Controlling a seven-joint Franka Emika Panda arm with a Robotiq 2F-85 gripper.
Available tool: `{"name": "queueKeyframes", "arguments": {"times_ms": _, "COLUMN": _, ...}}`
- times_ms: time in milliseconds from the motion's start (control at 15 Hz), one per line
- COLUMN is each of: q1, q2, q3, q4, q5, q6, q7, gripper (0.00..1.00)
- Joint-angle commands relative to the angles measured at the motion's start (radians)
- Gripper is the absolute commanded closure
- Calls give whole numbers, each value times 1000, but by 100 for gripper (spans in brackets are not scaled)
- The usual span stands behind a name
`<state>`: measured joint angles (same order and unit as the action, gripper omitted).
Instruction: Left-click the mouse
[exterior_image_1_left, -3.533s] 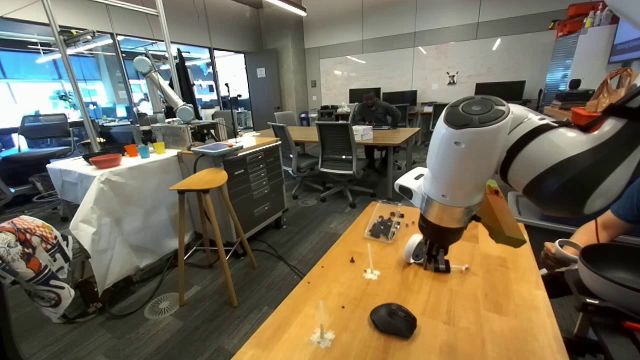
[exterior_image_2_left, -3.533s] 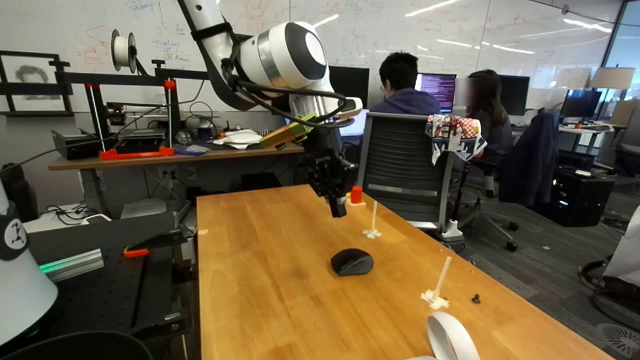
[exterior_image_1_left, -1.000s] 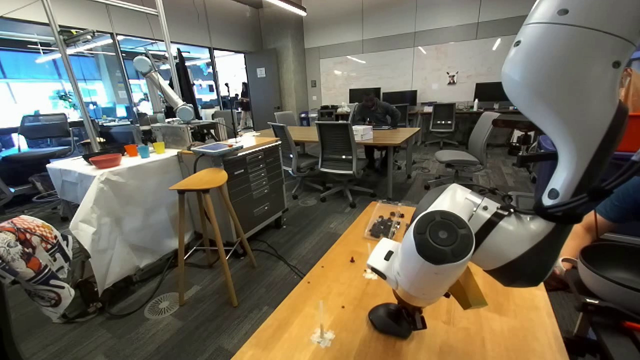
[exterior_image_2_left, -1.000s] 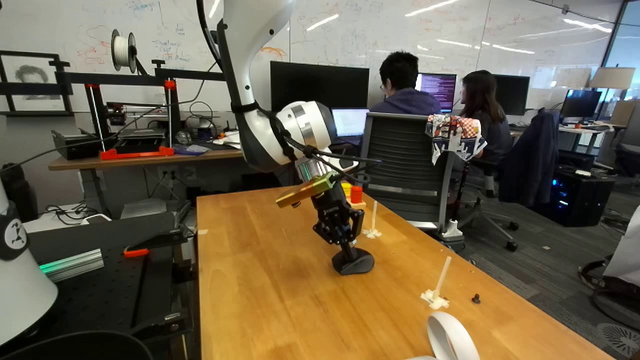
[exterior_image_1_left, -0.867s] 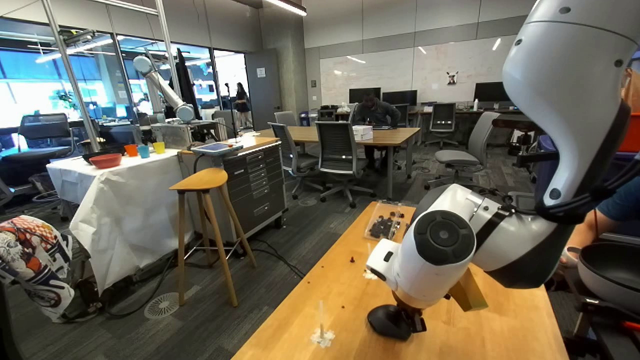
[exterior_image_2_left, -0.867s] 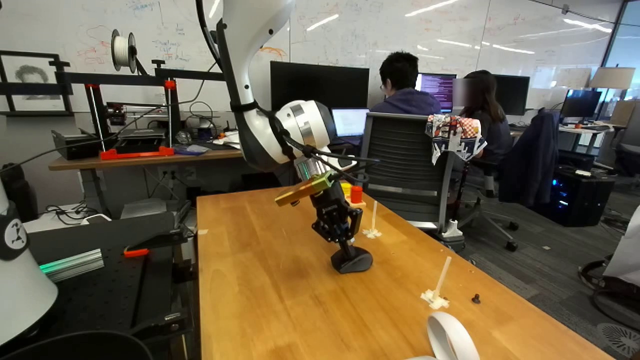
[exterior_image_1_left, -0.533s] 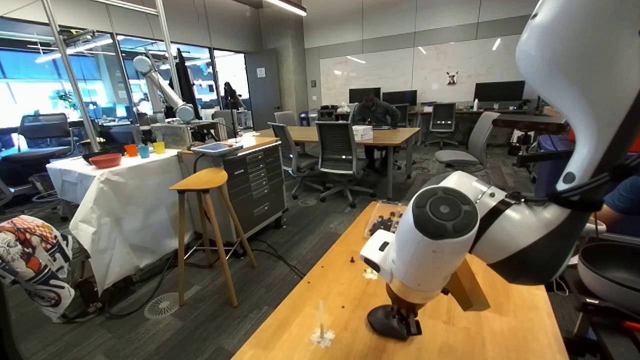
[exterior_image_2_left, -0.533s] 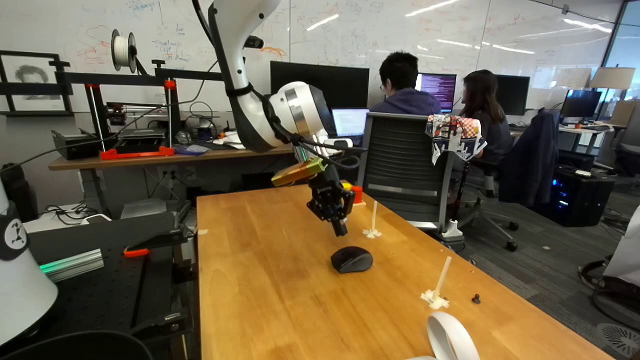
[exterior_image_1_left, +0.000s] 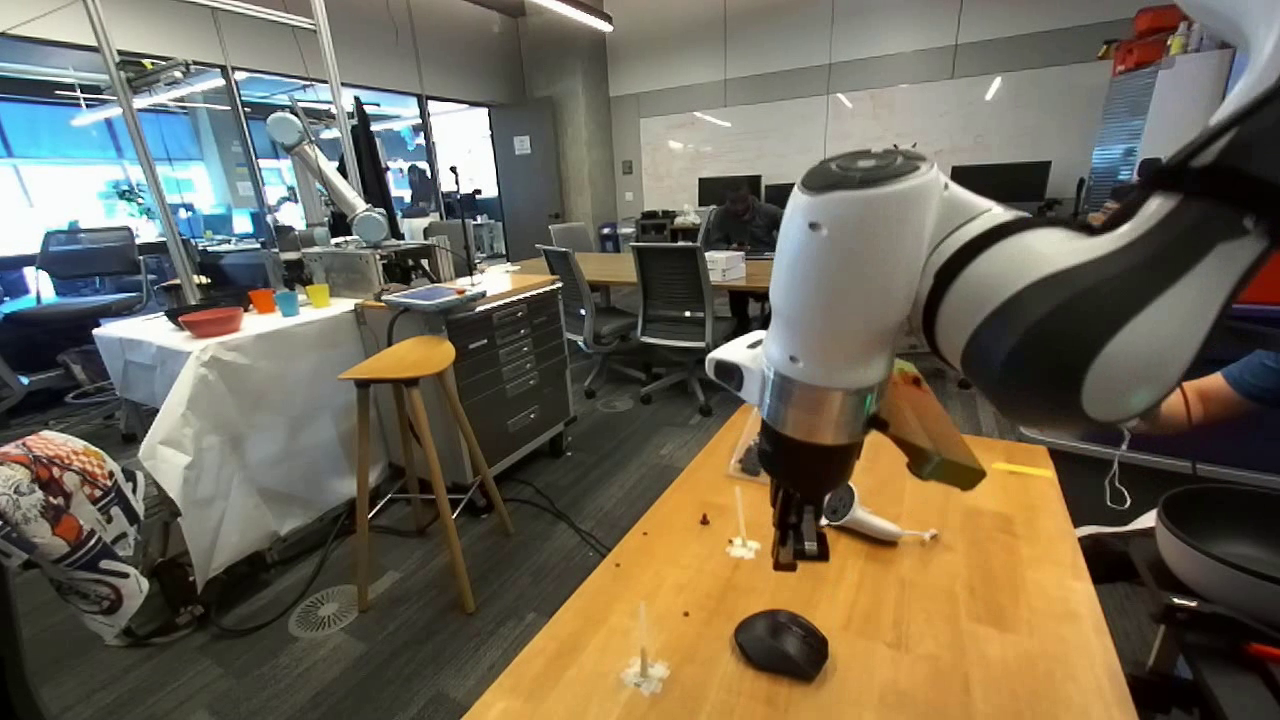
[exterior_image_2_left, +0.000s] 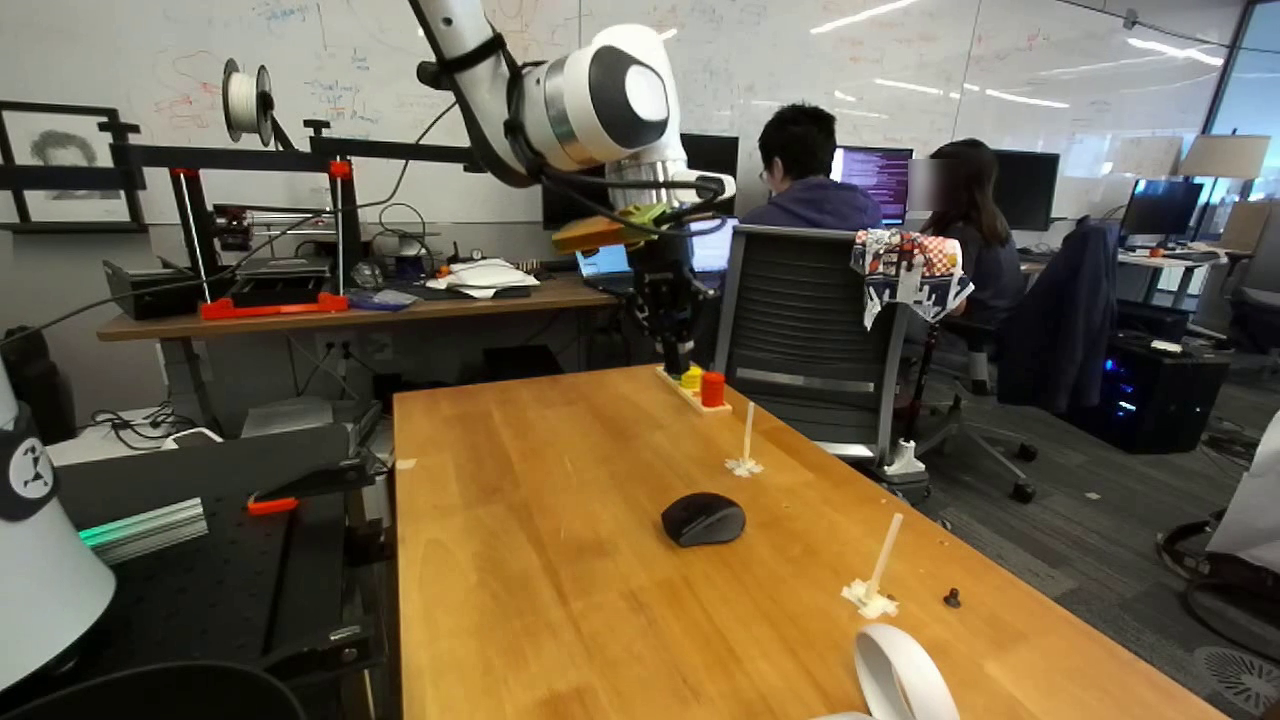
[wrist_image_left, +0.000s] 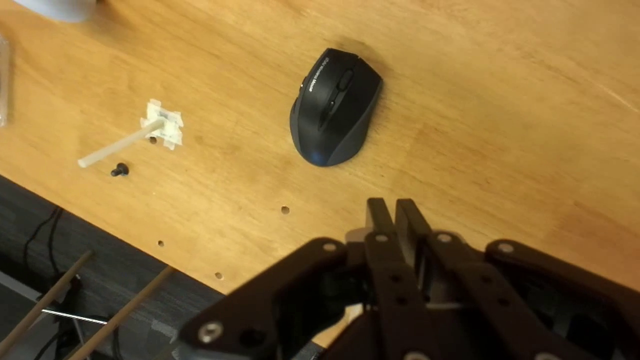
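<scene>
The black mouse (exterior_image_1_left: 782, 644) lies upright on the wooden table (exterior_image_1_left: 960, 620). It also shows in an exterior view (exterior_image_2_left: 704, 520) and, from above, in the wrist view (wrist_image_left: 336, 107), with its buttons and scroll wheel toward the top of the picture. My gripper (exterior_image_1_left: 800, 555) is raised above the table, apart from the mouse. In the wrist view my fingertips (wrist_image_left: 391, 202) point toward the table below and right of the mouse. They stand close together with only a narrow gap and nothing between them. The gripper also shows in an exterior view (exterior_image_2_left: 680, 362).
Two thin white pegs (exterior_image_1_left: 643, 640) (exterior_image_1_left: 741, 518) stand taped to the table. A white-and-grey device (exterior_image_1_left: 868, 522) lies behind the gripper. A clear box (exterior_image_1_left: 748, 455) is partly hidden. A board with coloured pegs (exterior_image_2_left: 712, 390) stands at the table edge. A dark screw (wrist_image_left: 120, 170) lies near a peg.
About one second ago my gripper was down touching the mouse. It has since lifted up and away from it. The mouse stays almost in the same spot, shifted very slightly.
</scene>
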<state>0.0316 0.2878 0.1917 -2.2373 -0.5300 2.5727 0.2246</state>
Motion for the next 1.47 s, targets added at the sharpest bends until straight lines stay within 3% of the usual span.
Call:
{"name": "queueKeyframes", "arguments": {"times_ms": 0, "q1": -95, "q2": -138, "q3": 79, "q4": -8, "q5": 276, "q6": -119, "q7": -221, "gripper": 87}}
{"name": "queueKeyframes", "arguments": {"times_ms": 67, "q1": -106, "q2": -162, "q3": 83, "q4": 6, "q5": 345, "q6": -164, "q7": -265, "gripper": 88}}
{"name": "queueKeyframes", "arguments": {"times_ms": 133, "q1": -52, "q2": -188, "q3": 23, "q4": 20, "q5": 427, "q6": -211, "q7": -319, "gripper": 88}}
{"name": "queueKeyframes", "arguments": {"times_ms": 333, "q1": -46, "q2": -264, "q3": -8, "q4": 71, "q5": 588, "q6": -392, "q7": -439, "gripper": 87}}
{"name": "queueKeyframes", "arguments": {"times_ms": 600, "q1": -38, "q2": -336, "q3": -64, "q4": 152, "q5": 663, "q6": -635, "q7": -624, "gripper": 87}}
{"name": "queueKeyframes", "arguments": {"times_ms": 733, "q1": -42, "q2": -360, "q3": -92, "q4": 173, "q5": 602, "q6": -683, "q7": -529, "gripper": 87}}
{"name": "queueKeyframes", "arguments": {"times_ms": 1267, "q1": -79, "q2": -407, "q3": -196, "q4": 183, "q5": 548, "q6": -663, "q7": -213, "gripper": 88}}
{"name": "queueKeyframes", "arguments": {"times_ms": 1333, "q1": -80, "q2": -411, "q3": -204, "q4": 180, "q5": 547, "q6": -660, "q7": -202, "gripper": 85}}
{"name": "queueKeyframes", "arguments": {"times_ms": 1400, "q1": -79, "q2": -413, "q3": -210, "q4": 182, "q5": 549, "q6": -674, "q7": -208, "gripper": 64}}
